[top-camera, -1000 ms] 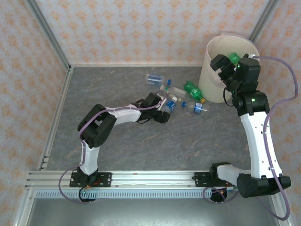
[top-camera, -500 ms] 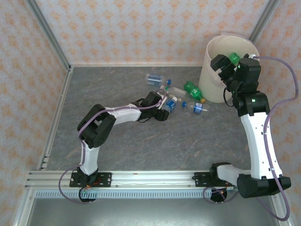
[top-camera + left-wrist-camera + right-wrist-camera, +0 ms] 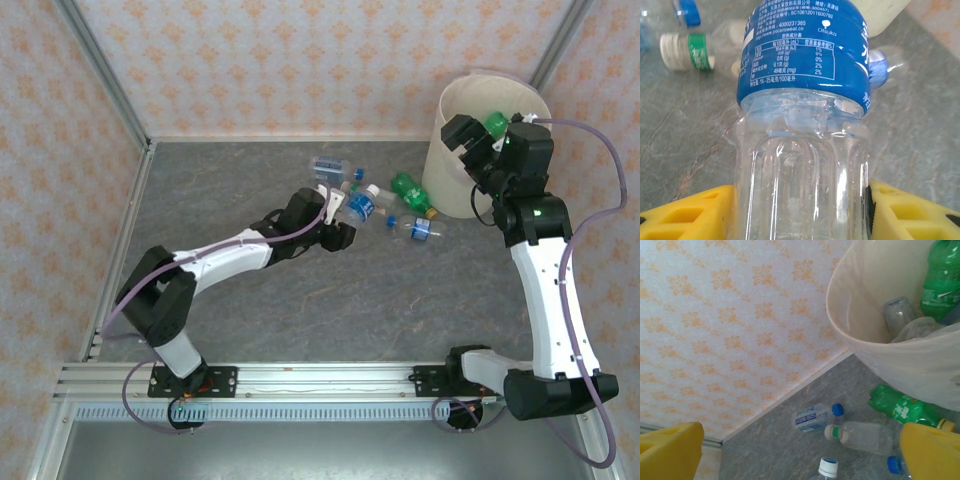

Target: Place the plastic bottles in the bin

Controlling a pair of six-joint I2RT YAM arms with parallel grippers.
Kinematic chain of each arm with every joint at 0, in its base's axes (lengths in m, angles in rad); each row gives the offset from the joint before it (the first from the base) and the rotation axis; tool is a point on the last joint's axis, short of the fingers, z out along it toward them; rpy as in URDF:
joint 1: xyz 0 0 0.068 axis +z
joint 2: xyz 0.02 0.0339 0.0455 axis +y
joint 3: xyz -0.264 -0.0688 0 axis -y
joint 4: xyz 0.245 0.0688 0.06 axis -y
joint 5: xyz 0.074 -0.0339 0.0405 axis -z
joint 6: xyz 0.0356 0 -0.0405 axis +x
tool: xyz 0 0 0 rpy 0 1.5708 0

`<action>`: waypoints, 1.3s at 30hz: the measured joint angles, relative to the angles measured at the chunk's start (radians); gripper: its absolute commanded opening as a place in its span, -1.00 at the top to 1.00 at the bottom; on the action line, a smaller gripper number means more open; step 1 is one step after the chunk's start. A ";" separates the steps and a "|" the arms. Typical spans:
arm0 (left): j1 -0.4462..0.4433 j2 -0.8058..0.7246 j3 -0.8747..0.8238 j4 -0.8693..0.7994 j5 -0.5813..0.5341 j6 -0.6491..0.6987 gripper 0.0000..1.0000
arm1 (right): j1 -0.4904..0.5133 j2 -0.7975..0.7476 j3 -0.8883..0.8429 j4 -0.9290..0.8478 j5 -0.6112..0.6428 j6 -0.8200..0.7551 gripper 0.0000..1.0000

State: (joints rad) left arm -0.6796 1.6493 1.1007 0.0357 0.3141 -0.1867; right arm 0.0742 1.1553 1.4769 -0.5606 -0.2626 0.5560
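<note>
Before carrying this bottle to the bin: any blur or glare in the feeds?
Left wrist: bottle sharp, label print readable, small glints on its clear plastic, bottles behind soft. Right wrist: fingers blurred at the corners, bin clear. Top: even light, no glare.

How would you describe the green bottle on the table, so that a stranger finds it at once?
Find the big cream bin at the far right. At its foot, on the left, lies the green bottle; the bottles beside it are clear.
</note>
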 measured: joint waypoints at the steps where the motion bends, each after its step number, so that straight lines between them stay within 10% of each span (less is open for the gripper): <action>1: -0.005 -0.018 -0.006 0.009 0.000 0.000 -0.15 | 0.002 0.003 0.000 0.004 -0.009 0.002 -0.99; 11: -0.041 -0.163 -0.014 0.097 -0.018 0.000 -0.15 | 0.059 0.076 0.010 0.009 -0.113 0.007 -0.98; 18: -0.080 -0.207 -0.013 0.113 -0.038 0.001 -0.15 | 0.102 0.100 0.011 0.041 -0.210 0.024 -0.30; 39: -0.105 -0.249 0.013 0.109 -0.061 0.005 -0.15 | 0.211 0.192 0.011 0.061 -0.305 0.032 0.20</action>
State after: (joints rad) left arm -0.7841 1.3998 1.1137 0.1448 0.2531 -0.1822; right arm 0.2855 1.3468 1.4876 -0.4995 -0.5678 0.5884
